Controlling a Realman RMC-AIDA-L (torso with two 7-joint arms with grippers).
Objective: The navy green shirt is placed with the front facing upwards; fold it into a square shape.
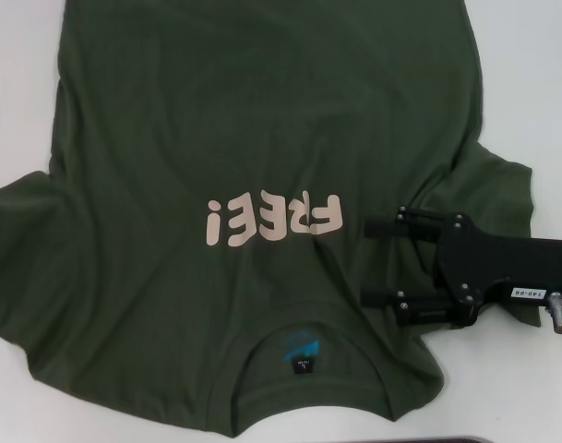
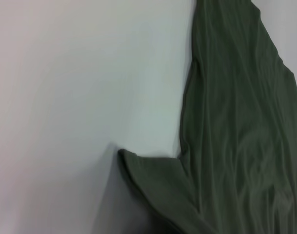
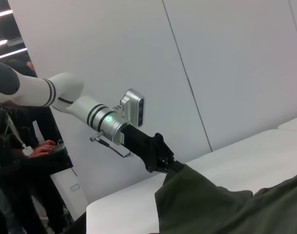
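The shirt point(image 1: 253, 166) lies front up across the white desk point(image 1: 22, 74), collar toward the robot, with the pink "FREE!" lettering point(image 1: 273, 221) mid-chest and a blue print and small black tag point(image 1: 302, 365) inside the neckline. Its body runs off the far edge of the head view; bare desk shows along both sides and in a strip at the near edge.

The right claw point(image 1: 375, 261) hovers over the shirt's right shoulder beside the lettering, its two black fingers point(image 1: 400, 226) spread apart and holding nothing.

In the right wrist view the left claw point(image 3: 167, 165) sits at a raised peak of the shirt's cloth above the desk; its fingers are clamped on the cloth. The left wrist view shows a sleeve point(image 2: 158, 180) and side hem against open desk.
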